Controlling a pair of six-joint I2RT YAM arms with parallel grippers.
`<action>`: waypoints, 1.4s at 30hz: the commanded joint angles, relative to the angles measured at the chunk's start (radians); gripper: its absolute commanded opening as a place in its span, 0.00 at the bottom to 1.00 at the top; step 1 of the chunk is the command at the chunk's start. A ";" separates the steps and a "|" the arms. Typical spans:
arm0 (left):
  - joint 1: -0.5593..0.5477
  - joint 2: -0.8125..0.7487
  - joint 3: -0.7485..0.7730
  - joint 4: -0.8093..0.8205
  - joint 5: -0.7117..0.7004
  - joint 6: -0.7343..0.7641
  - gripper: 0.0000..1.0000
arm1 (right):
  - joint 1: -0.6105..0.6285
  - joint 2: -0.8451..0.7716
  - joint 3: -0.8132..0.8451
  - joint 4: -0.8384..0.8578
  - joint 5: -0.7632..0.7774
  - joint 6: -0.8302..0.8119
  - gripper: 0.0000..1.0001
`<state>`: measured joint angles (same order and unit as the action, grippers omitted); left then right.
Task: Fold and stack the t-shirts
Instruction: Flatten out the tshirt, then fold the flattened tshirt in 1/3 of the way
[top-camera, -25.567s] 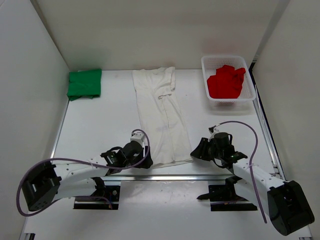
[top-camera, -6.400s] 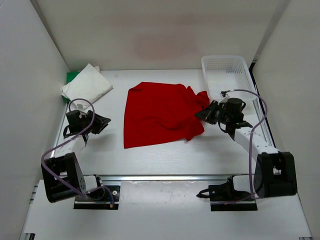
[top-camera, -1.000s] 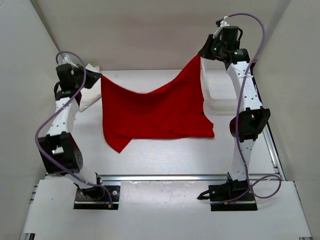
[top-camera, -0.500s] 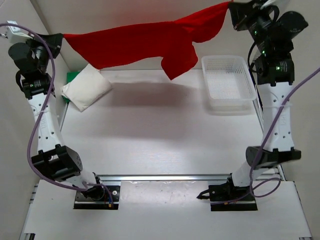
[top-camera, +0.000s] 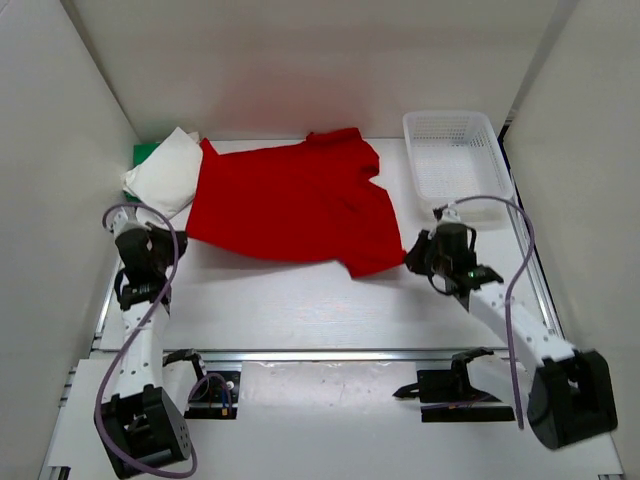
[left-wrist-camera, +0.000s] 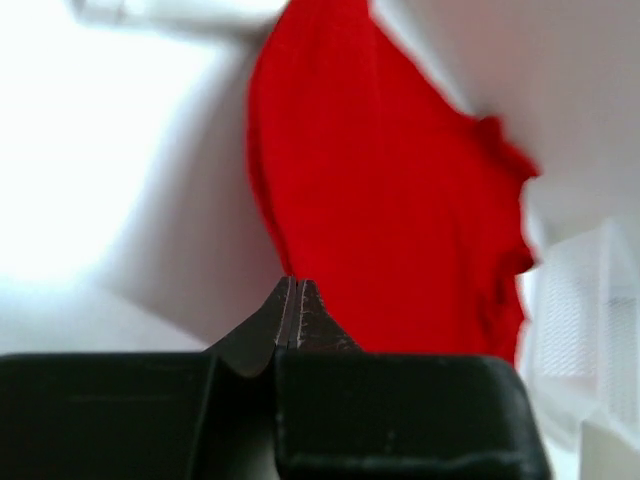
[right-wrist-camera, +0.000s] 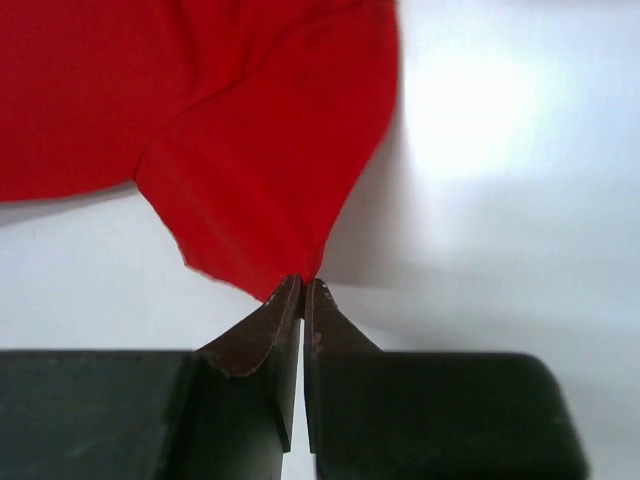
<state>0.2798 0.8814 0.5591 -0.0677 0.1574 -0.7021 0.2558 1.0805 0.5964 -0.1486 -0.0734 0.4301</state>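
Nearest me, the left fingers (left-wrist-camera: 290, 300) are clamping the near left corner of the red t-shirt (top-camera: 285, 205), well above the surface (top-camera: 300, 300). The right fingers (right-wrist-camera: 295, 300) are pinching its near right corner, pressed together with only cloth between them. The red t-shirt is stretched between the grippers across the middle of the surface, its near edge held up, with a flap hanging toward the right fingers. Past it on the far left, the white t-shirt (top-camera: 165, 175) is sitting folded, its edge touching the red one. It is resting on the green t-shirt (top-camera: 143, 152), of which I am seeing only a sliver at the back corner. At the far right, the white mesh basket (top-camera: 455, 165) is standing near the red t-shirt's far sleeve.
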 joint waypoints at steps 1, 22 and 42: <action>0.038 -0.045 -0.115 -0.043 0.066 0.033 0.00 | 0.036 -0.206 -0.097 0.017 0.073 0.140 0.00; 0.101 -0.181 -0.242 -0.083 0.243 -0.032 0.00 | 0.162 -0.490 -0.152 -0.283 0.084 0.287 0.00; 0.090 0.474 0.065 0.215 0.123 -0.208 0.00 | -0.101 0.501 0.537 0.040 -0.014 0.030 0.00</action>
<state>0.3756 1.3064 0.5663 0.0975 0.3202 -0.8963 0.1745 1.5318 1.0340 -0.1577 -0.0872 0.5026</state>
